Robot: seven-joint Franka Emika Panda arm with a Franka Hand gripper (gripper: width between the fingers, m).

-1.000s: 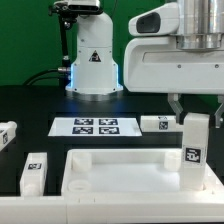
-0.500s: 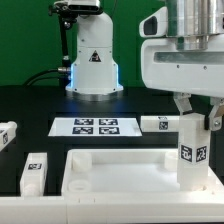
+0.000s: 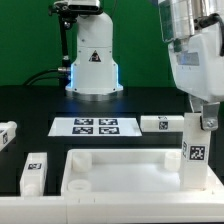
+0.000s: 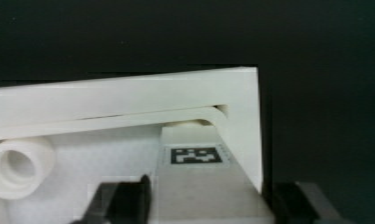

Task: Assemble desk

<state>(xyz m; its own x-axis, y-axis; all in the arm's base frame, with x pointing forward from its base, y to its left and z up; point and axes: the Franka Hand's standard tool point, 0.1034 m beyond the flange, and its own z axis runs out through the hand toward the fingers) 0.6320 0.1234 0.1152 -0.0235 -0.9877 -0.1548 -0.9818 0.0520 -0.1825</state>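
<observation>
The white rimmed tabletop (image 3: 120, 154) lies at the front of the table. My gripper (image 3: 198, 118) is starting to open around a white square leg (image 3: 195, 152), which stands upright in the tabletop's corner at the exterior view's right, tag facing the camera. In the wrist view the leg (image 4: 210, 165) runs down between my fingers (image 4: 123, 205) into the tabletop's corner (image 4: 237, 90), and a round socket (image 4: 15, 165) shows in the neighbouring corner. Three other legs lie loose: one (image 3: 160, 124) behind the tabletop, two (image 3: 34, 172) (image 3: 7, 135) at the exterior view's left.
The marker board (image 3: 95, 126) lies flat behind the tabletop. The white robot base (image 3: 92, 60) stands at the back, with a cable beside it. My arm's white body fills the upper part of the exterior view's right.
My wrist and gripper have turned, and the upright leg has turned with them; its tag now faces a different way. The leg stays at the same corner. The loose legs have not moved.
</observation>
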